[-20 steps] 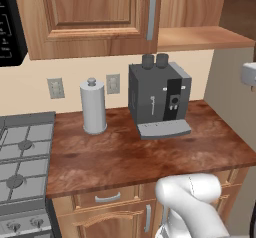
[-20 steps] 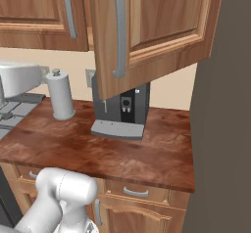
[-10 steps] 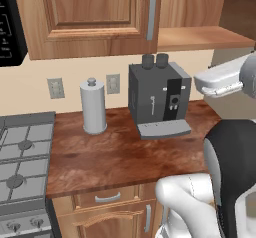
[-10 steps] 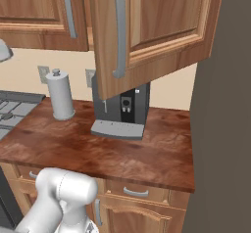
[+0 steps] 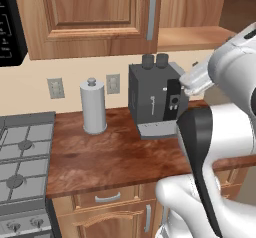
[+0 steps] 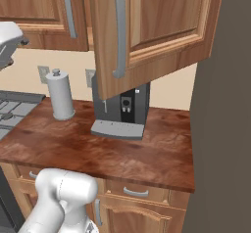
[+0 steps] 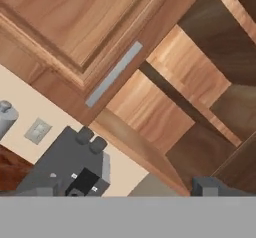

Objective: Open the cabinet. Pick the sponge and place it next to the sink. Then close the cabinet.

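Sponge isn't anywhere I can see; I judge it light and soft, best pinched across its middle. Cabinet [image 7: 165, 82] gapes centre frame; tool [image 7: 130, 189] fingers apart.

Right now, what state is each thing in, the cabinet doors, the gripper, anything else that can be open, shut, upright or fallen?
cabinet: right door swung open, left door shut.
cabinet shelf: exposed, no sponge seen on the visible part.
gripper: open, holding nothing, facing the opened cabinet.
paper towel roll: standing upright on the counter.
coffee machine: upright on the counter.
drawer: shut.
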Robot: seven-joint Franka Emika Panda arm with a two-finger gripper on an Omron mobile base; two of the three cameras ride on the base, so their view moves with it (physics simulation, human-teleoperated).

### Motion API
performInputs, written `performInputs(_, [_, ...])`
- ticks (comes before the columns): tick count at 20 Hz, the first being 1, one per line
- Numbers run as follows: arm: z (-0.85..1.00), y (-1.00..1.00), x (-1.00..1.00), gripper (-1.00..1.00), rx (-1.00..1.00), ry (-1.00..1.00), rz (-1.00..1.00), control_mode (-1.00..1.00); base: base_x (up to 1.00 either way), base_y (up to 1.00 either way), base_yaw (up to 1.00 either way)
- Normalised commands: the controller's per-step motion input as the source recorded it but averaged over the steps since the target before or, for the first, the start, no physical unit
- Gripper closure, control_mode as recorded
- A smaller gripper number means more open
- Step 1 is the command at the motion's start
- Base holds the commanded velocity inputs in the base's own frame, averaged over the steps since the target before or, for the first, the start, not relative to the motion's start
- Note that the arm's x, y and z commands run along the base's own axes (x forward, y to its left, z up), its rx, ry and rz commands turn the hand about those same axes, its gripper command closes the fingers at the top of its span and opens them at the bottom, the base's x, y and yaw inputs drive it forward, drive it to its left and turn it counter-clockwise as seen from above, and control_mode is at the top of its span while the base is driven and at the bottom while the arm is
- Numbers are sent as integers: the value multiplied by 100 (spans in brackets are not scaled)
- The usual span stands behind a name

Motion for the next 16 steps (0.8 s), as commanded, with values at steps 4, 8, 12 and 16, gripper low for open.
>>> performInputs(4, [1,-4,2,-100,-26,12,-1,-100,0,0,0])
performInputs(8, [15,-4,0,-100,-26,23,-8,-100,0,0,0])
performInputs(12, [24,-4,0,-100,-23,26,-13,-100,0,0,0])
performInputs(16, [10,0,0,-100,-17,20,-16,-100,0,0,0])
